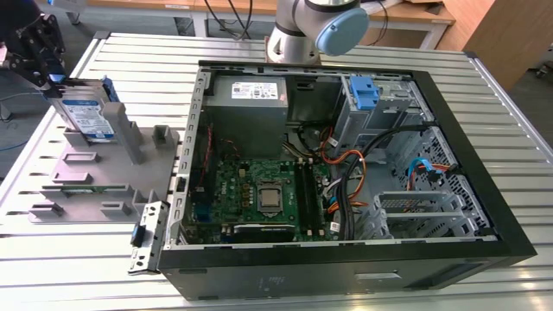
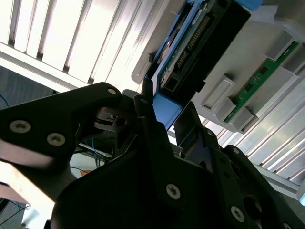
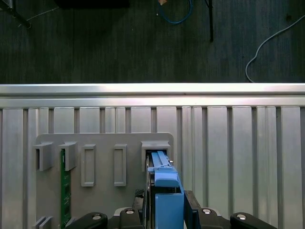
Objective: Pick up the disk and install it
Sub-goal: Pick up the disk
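Ribbed metal table [image 1: 519, 116]. An open computer case [image 1: 509, 214] lies on it, motherboard [image 1: 259, 188] facing up, with a grey power supply box [image 1: 250, 97] and a bare blue bracket [image 1: 364, 91] at the far end. The arm's base [image 1: 311, 26] is behind the case.

Grey fixture plate [image 1: 95, 175] sits at the exterior view's left, right beside the case. The disk [image 1: 87, 113] stands upright on edge at a far slot of that plate, label side visible and blue rails on its edges. Can't tell if it is fully seated.

Gripper [image 1: 54, 79] is at the disk's upper end. In the first wrist view its black fingers [image 3: 189, 210] flank the blue rail and press both sides - clamped on the disk.

A green memory stick [image 3: 65, 188] sits edge-up in another fixture slot.
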Motion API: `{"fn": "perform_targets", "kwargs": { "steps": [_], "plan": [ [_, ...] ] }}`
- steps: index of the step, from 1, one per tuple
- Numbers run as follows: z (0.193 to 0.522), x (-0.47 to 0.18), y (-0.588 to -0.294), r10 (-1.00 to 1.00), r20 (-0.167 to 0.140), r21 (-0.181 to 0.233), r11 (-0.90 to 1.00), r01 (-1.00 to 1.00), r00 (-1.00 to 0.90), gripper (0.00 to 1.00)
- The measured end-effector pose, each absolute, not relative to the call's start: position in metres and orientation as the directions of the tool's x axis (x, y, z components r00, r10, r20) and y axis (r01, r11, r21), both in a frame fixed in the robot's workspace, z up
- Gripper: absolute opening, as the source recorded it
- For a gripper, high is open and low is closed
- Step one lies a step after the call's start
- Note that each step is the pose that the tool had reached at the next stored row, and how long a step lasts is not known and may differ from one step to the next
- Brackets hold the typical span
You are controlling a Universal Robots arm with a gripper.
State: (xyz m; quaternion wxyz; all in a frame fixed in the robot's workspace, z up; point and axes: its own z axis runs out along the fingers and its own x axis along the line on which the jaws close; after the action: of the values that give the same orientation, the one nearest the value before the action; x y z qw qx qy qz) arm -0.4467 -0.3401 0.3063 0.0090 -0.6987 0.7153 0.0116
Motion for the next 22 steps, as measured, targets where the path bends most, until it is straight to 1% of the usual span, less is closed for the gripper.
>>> {"fn": "perform_targets", "kwargs": {
  "steps": [11,12,13,22],
  "plan": [
    [0.3063,-0.4467,-0.3399,-0.999,-0.029,0.004,0.023,-1.0,-0.024,0.44],
    [0.3064,-0.4467,-0.3399,-0.999,-0.029,0.004,0.023,-1.0,-0.024,0.43],
    [0.3064,-0.4467,-0.3399,-0.999,-0.029,0.004,0.023,-1.0,-0.024,0.37],
    [0.3063,-0.4467,-0.3397,-0.999,-0.029,0.004,0.023,-1.0,-0.024,0.36]
  ]
}}
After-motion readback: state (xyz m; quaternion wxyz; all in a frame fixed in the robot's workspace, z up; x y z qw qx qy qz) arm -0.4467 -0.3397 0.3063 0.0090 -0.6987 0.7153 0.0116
